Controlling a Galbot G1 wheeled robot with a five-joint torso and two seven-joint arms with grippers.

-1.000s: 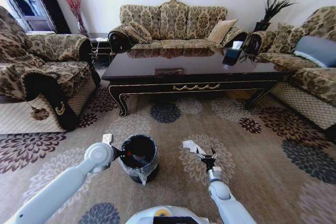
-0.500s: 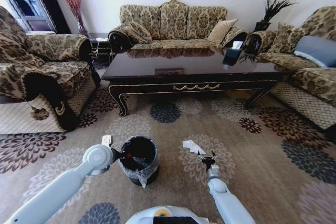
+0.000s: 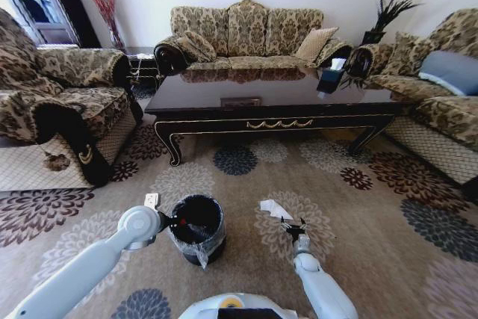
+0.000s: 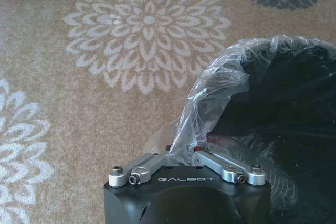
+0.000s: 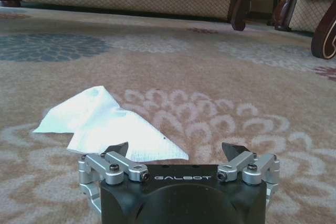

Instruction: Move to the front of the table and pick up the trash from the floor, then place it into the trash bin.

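The white paper trash [image 3: 274, 209] [image 5: 105, 119] lies flat on the flowered floor [image 3: 351, 237], right of the trash bin [image 3: 196, 228]. My right gripper [image 3: 296, 228] [image 5: 176, 149] hovers low just behind the paper's near edge, open, with nothing between its fingers. The trash bin [image 4: 236, 72] is black with a clear bag folded over its rim. My left gripper [image 3: 176, 222] [image 4: 184, 151] is at the bin's left rim, its links drawn in shut, and the bag's fold covers its fingertips. The dark table [image 3: 269, 95] stands beyond, across the carpet.
A small white piece [image 3: 151, 200] left of the bin is part of my left wrist. Sofas surround the table: one at the left [image 3: 60, 117], one behind [image 3: 246, 35], one at the right [image 3: 441, 102]. A dark tissue box [image 3: 330, 78] sits on the table.
My right gripper has sunk lower and drawn slightly back, ending just behind the paper. The left arm and the bin have hardly moved.
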